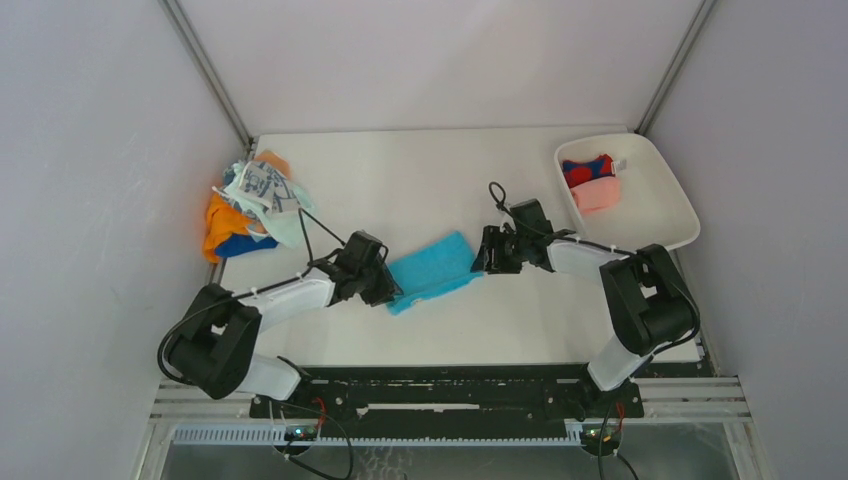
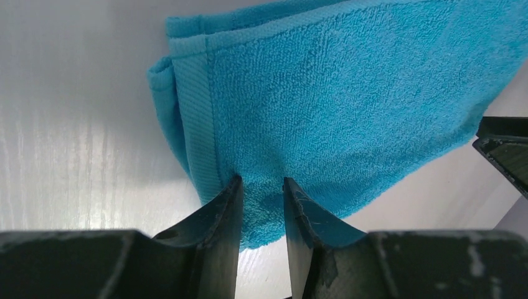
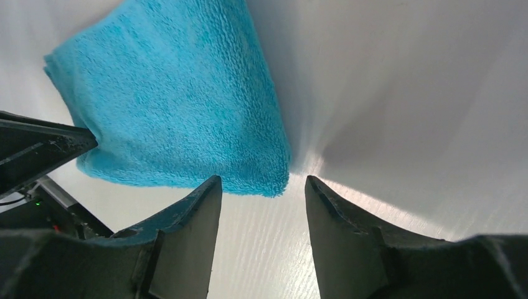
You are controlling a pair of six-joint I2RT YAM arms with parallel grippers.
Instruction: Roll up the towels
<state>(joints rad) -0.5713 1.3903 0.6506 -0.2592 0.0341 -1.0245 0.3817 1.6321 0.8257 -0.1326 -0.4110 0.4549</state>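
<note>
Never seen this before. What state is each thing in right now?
Blue towel: folded, lying flat, not rolled.
Left gripper: closed on the blue towel's edge.
Right gripper: open, empty, beside the towel's other end.
Pile of towels: loose heap, unrolled.
Red-and-blue towel: rolled, in the tray.
Pink towel: rolled, in the tray.
Tray: holds those two rolls.

Left arm [image 1: 285, 298], white links with black joints, stretched low from base, forearm angled inward toward table centre. Left gripper [image 2: 261, 182], black, two-fingered: jaws narrowly parted, pinching edge of bright blue terry towel [image 2: 348, 93]. Right arm [image 1: 585, 258], same build, elbow raised, forearm reaching low toward robot's left. Right gripper [image 3: 263, 179], black, two-fingered: jaws well apart, nothing between them, tips facing left gripper.
</note>
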